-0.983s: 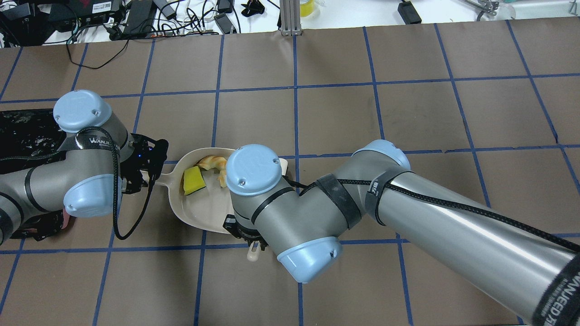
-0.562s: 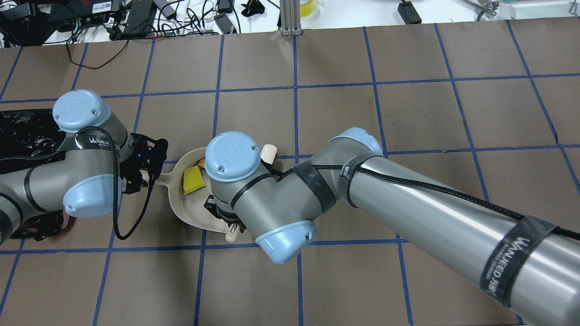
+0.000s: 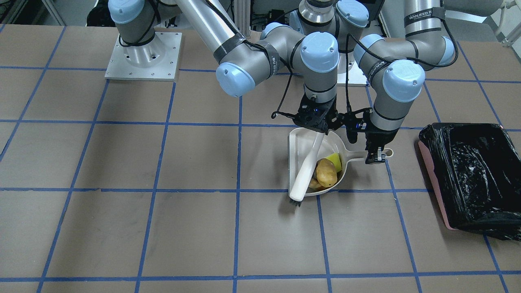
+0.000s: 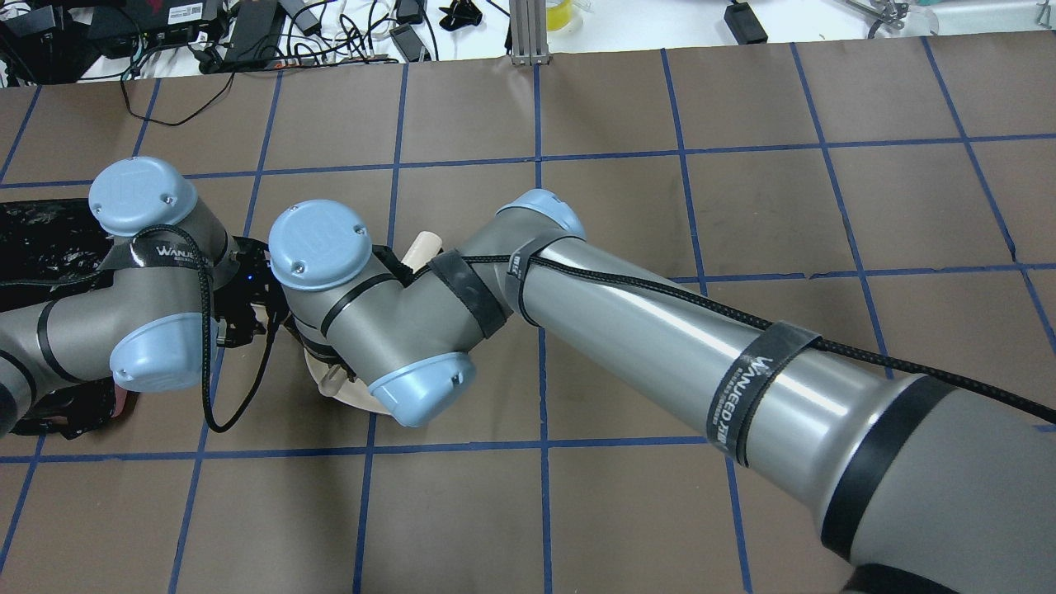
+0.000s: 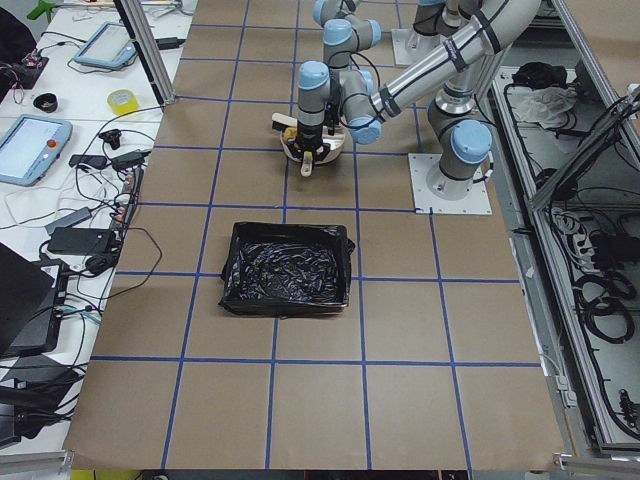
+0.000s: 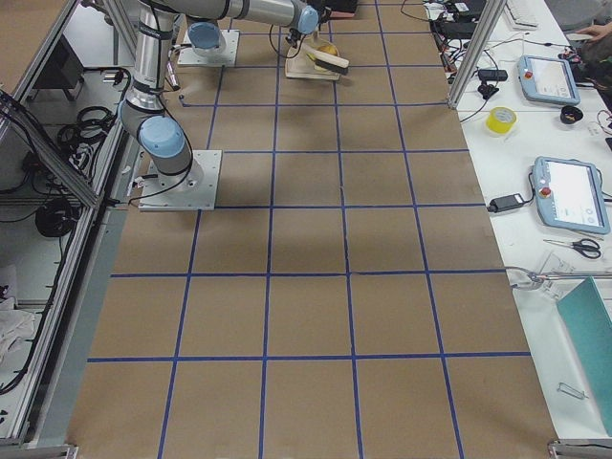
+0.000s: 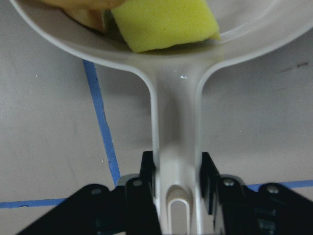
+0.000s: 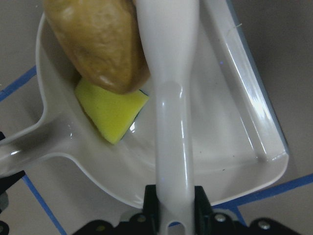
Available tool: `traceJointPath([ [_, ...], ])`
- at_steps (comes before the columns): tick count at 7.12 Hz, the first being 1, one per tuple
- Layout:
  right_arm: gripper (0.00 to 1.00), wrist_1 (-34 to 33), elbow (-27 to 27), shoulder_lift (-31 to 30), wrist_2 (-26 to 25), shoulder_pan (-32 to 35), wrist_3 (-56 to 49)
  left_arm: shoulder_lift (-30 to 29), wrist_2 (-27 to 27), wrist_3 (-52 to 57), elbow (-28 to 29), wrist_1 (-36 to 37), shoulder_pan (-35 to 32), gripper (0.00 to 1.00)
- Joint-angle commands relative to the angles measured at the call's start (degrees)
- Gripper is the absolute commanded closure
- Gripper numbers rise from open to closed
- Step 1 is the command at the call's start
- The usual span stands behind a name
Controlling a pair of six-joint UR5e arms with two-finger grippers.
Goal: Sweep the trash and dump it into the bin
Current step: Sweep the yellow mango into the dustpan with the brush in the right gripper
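The cream dustpan (image 3: 340, 143) lies flat on the table. In it sit the golden-brown potato lump (image 3: 327, 172), the yellow sponge (image 3: 334, 160) and, mostly hidden behind the brush, the tan croissant piece (image 3: 313, 184). My left gripper (image 3: 374, 156) is shut on the dustpan handle (image 7: 176, 142). My right gripper (image 3: 315, 122) is shut on the cream brush (image 3: 307, 167), which lies across the pan with its bristles at the far rim. In the right wrist view the brush handle (image 8: 171, 98) rests beside the potato (image 8: 98, 44) and sponge (image 8: 112, 110). The pink bin with its black bag (image 3: 468, 175) stands on my left.
In the overhead view my right arm covers most of the dustpan (image 4: 346, 398), and the bin (image 4: 41, 239) sits at the left edge. Cables and devices (image 4: 247, 33) lie beyond the table's far edge. Blue tape lines grid the brown table.
My right arm has swung left across the dustpan with the brush and now hides the trash from above. The left arm has hardly moved.
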Motion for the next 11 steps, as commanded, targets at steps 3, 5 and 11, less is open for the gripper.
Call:
traceJointPath([
  [3,1.00,8.4,-0.6,-0.9,-3.2,0.0,0.1,-0.2,-0.9,-0.1,1.1,-1.1,0.2,1.00],
  [5,1.00,13.8,-0.5,-3.7,-4.2,0.0,-0.2,-0.3,-2.9,-0.1,0.9,-1.6,1.6,1.00],
  [11,1.00,24.4,-0.3,-8.1,-9.6,-3.6,-7.5,-0.6,-11.7,0.6,1.2,-4.8,6.7,1.00],
])
